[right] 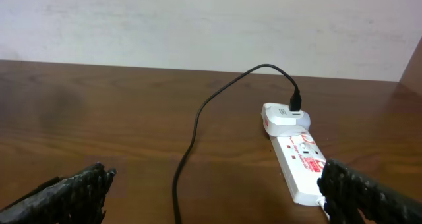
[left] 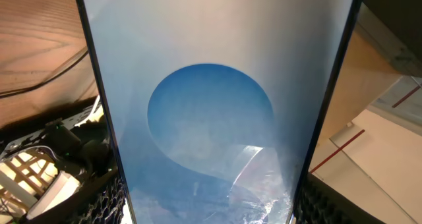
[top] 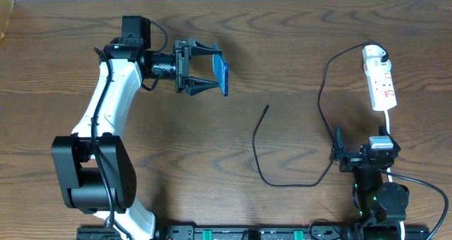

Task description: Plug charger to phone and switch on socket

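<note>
- The left gripper (top: pixel 220 71) is closed on a slim rectangular smartphone (left: pixel 211 105) with a light blue screen, which is held on edge between the black fingers.
- The right gripper (right: pixel 211 197) is spread wide, and nothing is held in it.
- A long thin black charger cable (top: pixel 255 138) is looped on the brown wooden table (top: pixel 176 162), with its plug tip lying free between the arms.
- Its white adapter (top: pixel 373 54) is seated at the far end of the narrow white power strip (top: pixel 382 86).

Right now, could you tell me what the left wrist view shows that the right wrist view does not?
Left wrist only: the phone, its screen filling the view, gripped by the left gripper. Right wrist only: the socket with the charger seated on its far end, cable trailing forward, and the right gripper, open. Both: the wooden table.
</note>
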`<action>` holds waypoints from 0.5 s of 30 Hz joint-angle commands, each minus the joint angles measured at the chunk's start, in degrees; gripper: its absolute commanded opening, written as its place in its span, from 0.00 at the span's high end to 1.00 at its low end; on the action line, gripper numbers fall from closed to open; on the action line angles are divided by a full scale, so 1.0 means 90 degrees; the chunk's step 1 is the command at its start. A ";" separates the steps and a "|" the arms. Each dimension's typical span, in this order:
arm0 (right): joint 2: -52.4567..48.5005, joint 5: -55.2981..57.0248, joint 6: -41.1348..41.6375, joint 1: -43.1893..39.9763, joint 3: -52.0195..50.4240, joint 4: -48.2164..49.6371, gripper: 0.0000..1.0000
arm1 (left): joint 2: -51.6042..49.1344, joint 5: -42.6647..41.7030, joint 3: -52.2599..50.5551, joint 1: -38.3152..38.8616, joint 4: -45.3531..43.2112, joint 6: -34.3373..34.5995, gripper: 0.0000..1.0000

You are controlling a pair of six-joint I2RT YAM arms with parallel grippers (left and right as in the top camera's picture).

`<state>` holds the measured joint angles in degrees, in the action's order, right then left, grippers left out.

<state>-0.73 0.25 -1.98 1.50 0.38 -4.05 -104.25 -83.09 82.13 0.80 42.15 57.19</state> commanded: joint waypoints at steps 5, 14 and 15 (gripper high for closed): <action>0.0027 0.0053 -0.0073 -0.0039 -0.0007 -0.0027 0.01 | 0.0168 -0.0367 0.0153 -0.0007 -0.0007 0.0510 0.93; 0.0027 0.0053 -0.0073 -0.0039 -0.0007 -0.0027 0.01 | 0.0168 -0.0442 0.0153 -0.0007 -0.0005 0.0901 0.93; 0.0027 0.0053 -0.0073 -0.0039 -0.0007 -0.0027 0.01 | 0.0168 -0.0440 0.0153 -0.0010 -0.0005 0.0901 0.92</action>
<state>-0.73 0.25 -1.98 1.50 0.38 -4.05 -104.25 -83.55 82.13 0.80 42.15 63.92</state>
